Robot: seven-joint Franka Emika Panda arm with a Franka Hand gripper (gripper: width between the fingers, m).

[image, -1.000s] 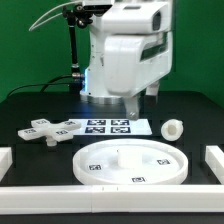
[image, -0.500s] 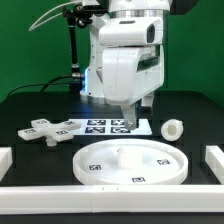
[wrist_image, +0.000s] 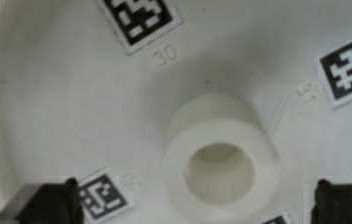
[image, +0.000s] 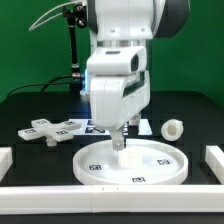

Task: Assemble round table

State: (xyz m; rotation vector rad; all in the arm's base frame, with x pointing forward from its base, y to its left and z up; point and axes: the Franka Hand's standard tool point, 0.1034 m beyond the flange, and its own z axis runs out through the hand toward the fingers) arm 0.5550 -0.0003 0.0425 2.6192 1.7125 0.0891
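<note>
The large white round disc [image: 132, 164] with small tags lies flat near the front of the table. My gripper [image: 120, 142] hangs just above its centre, its fingers spread and holding nothing. In the wrist view the disc [wrist_image: 84, 100] fills the picture and its raised centre socket [wrist_image: 223, 160] sits between my two dark fingertips [wrist_image: 52, 198], which stand wide on either side of it. The thick cylinder leg [image: 173, 128] lies at the exterior view's right. The cross-shaped foot [image: 50, 129] lies at the exterior view's left.
The marker board [image: 100, 126] lies behind the disc, partly hidden by the arm. White border rails run along the front [image: 110, 201] and stand at both sides [image: 213, 160]. The robot's base stands at the back.
The gripper has come down and forward, from above the marker board to just over the disc's centre.
</note>
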